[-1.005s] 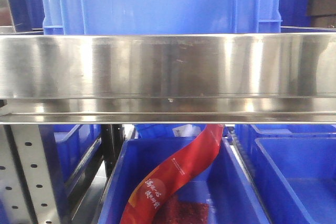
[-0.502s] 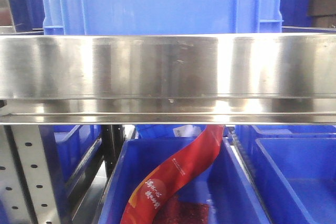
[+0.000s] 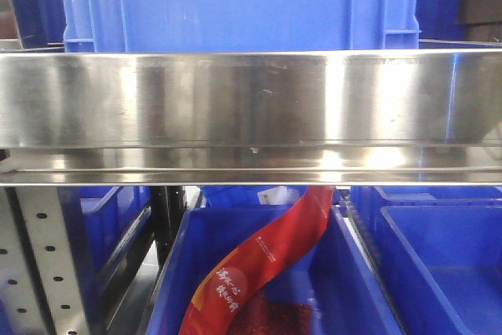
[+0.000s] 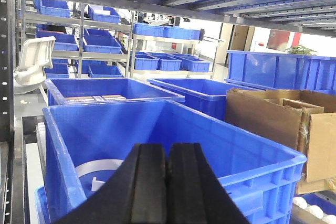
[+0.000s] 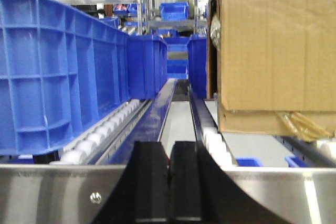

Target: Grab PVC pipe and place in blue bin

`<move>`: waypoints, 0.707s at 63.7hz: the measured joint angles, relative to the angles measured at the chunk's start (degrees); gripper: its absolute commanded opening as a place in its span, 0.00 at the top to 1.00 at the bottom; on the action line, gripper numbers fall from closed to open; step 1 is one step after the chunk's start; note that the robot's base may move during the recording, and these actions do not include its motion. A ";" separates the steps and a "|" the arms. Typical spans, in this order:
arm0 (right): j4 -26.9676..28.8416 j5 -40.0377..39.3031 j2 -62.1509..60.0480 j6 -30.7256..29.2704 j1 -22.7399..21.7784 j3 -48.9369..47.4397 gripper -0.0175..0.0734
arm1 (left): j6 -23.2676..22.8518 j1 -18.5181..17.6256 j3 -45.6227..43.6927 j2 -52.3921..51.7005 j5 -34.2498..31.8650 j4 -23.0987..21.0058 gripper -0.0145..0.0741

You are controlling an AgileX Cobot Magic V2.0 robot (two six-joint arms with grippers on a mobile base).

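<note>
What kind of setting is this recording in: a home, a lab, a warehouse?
Most likely a warehouse or parts stockroom. Metal racks hold rows of blue bins, a bin sits on a roller lane behind a steel shelf rail, and cardboard boxes stand on the shelf.

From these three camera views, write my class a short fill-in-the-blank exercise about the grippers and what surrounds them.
1. In the left wrist view, the left gripper has its fingers pressed ____.
2. Beyond the right gripper, the big box on the right is made of ____.
3. In the front view, the long packet leaning in the bin is coloured ____.

Missing words: together; cardboard; red
</note>
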 measured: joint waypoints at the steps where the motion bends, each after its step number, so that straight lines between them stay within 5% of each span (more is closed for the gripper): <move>1: 0.00 0.11 -0.43 0.00 0.00 0.00 0.99 | 0.00 0.00 0.00 0.00 0.00 0.00 0.96; 45: -3.76 5.00 -2.28 0.22 0.00 0.00 0.99 | 0.00 0.00 0.00 0.00 -0.09 0.00 0.96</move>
